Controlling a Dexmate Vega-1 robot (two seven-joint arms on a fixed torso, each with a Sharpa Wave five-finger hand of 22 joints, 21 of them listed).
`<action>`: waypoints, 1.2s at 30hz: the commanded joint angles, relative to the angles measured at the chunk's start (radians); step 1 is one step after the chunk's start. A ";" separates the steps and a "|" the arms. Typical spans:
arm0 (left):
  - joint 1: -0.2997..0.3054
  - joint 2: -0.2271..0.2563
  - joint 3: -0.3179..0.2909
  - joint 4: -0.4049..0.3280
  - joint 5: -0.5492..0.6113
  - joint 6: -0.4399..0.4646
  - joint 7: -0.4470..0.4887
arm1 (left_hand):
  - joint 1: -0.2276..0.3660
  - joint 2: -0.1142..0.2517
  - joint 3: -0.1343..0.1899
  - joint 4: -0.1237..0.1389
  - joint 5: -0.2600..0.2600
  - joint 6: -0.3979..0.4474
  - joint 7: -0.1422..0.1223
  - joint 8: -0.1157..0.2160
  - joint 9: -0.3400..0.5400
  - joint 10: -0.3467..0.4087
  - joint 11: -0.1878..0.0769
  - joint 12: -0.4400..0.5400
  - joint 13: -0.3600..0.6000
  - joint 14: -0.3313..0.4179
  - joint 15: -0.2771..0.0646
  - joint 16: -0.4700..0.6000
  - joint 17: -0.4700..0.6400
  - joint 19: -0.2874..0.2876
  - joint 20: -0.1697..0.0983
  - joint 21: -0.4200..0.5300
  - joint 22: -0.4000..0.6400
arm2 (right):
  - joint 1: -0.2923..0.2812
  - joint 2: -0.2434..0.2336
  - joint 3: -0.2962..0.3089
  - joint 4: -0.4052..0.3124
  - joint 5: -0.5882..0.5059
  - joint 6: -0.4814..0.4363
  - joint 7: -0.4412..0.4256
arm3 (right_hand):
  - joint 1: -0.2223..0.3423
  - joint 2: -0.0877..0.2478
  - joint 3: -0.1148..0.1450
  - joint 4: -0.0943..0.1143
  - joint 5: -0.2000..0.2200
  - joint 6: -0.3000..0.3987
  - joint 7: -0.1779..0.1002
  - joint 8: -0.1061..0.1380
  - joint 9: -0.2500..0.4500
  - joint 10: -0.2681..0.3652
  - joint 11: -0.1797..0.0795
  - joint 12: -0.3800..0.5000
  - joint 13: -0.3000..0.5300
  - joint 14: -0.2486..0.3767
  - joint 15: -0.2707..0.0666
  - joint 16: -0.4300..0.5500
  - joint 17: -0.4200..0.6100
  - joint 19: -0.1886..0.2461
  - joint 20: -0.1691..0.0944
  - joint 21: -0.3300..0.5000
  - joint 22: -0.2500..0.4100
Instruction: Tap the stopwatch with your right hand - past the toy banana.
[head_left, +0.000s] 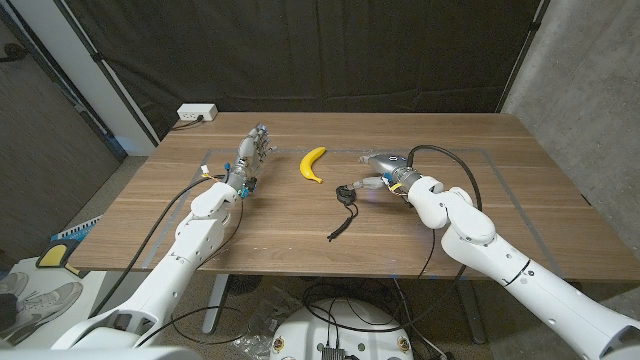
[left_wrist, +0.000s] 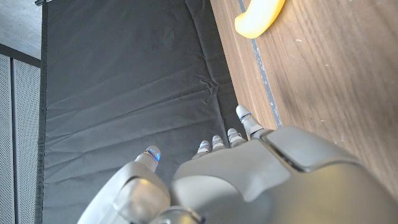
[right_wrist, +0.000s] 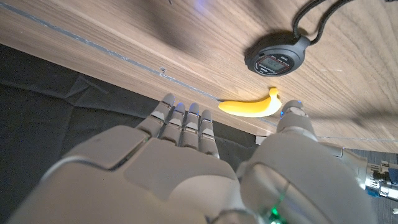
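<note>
Right hand (head_left: 378, 170): above the tabletop (head_left: 260, 225), just beside the stopwatch (head_left: 347, 193), fingers apart, grasping nothing.
Stopwatch: on the tabletop, black cord (head_left: 340, 222) trailing toward the robot.
Banana (head_left: 313, 164): between both hands.
Left hand (head_left: 254, 148): released, fingers apart, clear of the banana.

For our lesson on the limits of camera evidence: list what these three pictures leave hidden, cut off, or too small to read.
- Stopwatch display: digits too small and dim to read in the right wrist view.
- Stopwatch in the head view: partly covered by the right hand, so contact cannot be judged.
- Toy banana: cut off by the left wrist picture's edge.
- Left hand: its fingers' backs are hidden behind its own palm side, left wrist view.
</note>
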 joint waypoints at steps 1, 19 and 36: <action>0.004 0.003 -0.001 -0.009 0.001 0.007 0.005 | -0.001 0.060 -0.006 -0.001 0.006 -0.132 0.004 0.002 0.006 -0.136 0.005 0.002 0.003 -0.136 -0.020 0.000 0.002 -0.149 0.001 -0.005 0.004 | 0.010 0.013 -0.008 0.024 -0.022 0.021 0.055 | 0.020 0.002 0.006 -0.003 0.008 -0.002 -0.003 0.000 -0.001 0.001 -0.005 0.004 0.003 0.009 -0.001 0.002 0.004 0.003 -0.001 -0.001 0.000; -0.003 -0.002 -0.001 0.002 0.003 0.007 0.010 | -0.001 0.060 -0.009 0.000 0.007 -0.135 0.010 0.001 0.006 -0.138 0.004 0.001 0.003 -0.137 -0.019 -0.001 0.002 -0.148 0.004 -0.008 0.004 | 0.039 0.016 -0.017 0.054 -0.023 0.052 0.109 | 0.061 0.022 0.016 0.005 0.024 0.036 -0.021 0.007 0.001 0.041 -0.020 0.013 0.005 0.041 -0.015 0.009 0.011 0.008 -0.003 -0.007 0.000; -0.002 0.000 -0.003 0.001 0.006 0.011 0.015 | -0.001 0.062 -0.011 0.000 0.008 -0.142 0.018 -0.001 0.006 -0.144 0.005 0.000 0.004 -0.142 -0.017 -0.002 0.002 -0.149 0.004 -0.013 0.004 | 0.091 0.034 -0.055 0.066 -0.046 0.037 0.257 | 0.048 0.015 -0.002 0.029 0.029 -0.002 -0.012 -0.018 0.001 -0.005 -0.005 -0.012 0.008 -0.022 0.021 -0.010 0.020 -0.030 0.012 -0.031 0.001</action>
